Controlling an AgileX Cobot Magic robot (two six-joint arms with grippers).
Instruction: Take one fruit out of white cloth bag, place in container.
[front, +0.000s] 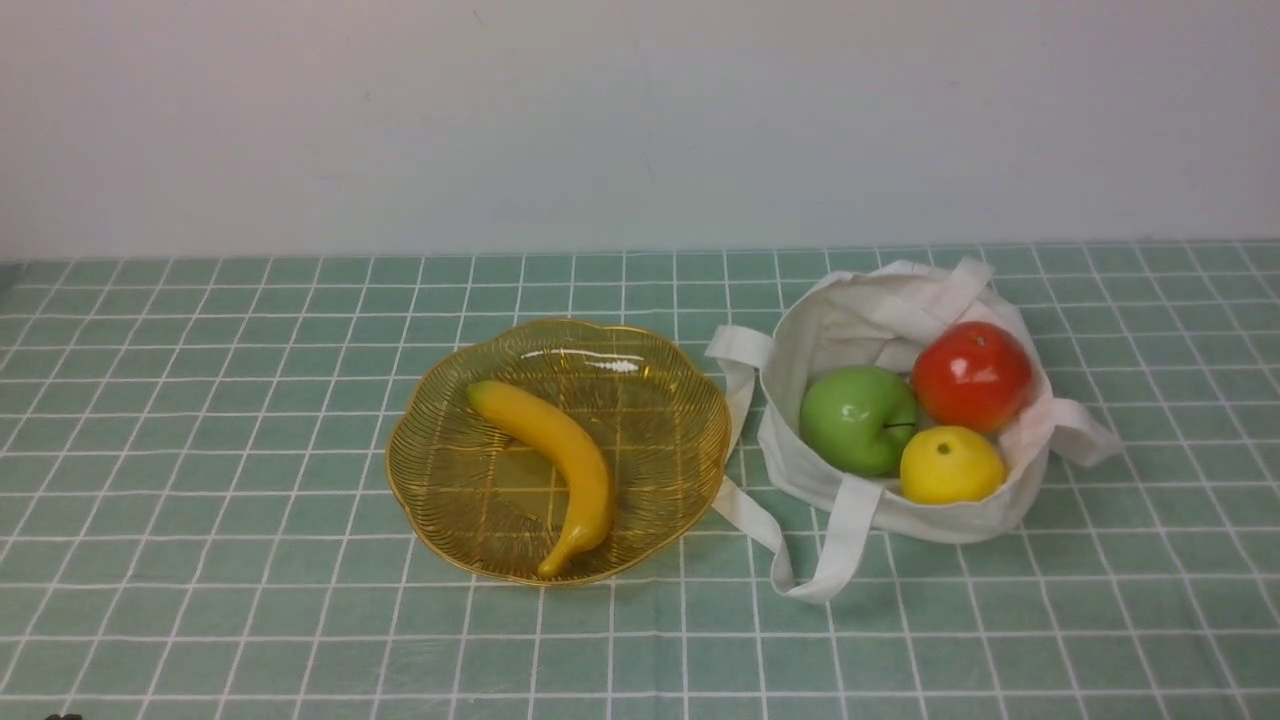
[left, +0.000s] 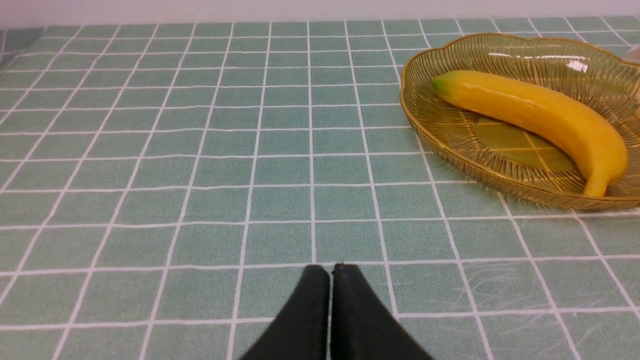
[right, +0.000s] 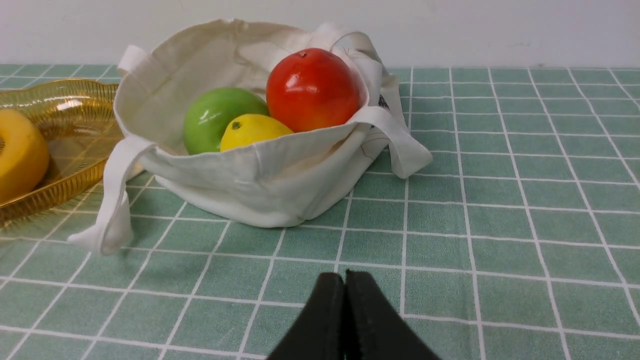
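Banana (front: 560, 455) lies in the dish (front: 440, 500), its green-tipped end toward the far left and its stem end resting near the dish's near rim. Dish sits on the surface (front: 200, 600), which wears a green cloth with a white grid, left of the bag (front: 950, 515). Bag stands open just right of the dish, one strap (front: 745, 515) trailing against the dish's right rim and another looping toward the near side. Inside the bag are a green apple (front: 858, 418) on the left, a red apple (front: 972, 376) at the far right, and a lemon (front: 951, 465) at the near edge, all touching one another. A small dark print shows on the bag's right side in the right wrist view, too small to read. Left gripper (left: 331, 270) hangs above bare cloth well left of the dish, tips pressed together and holding nothing. Right gripper (right: 345, 276) sits on the near side of the bag, tips likewise together and empty.
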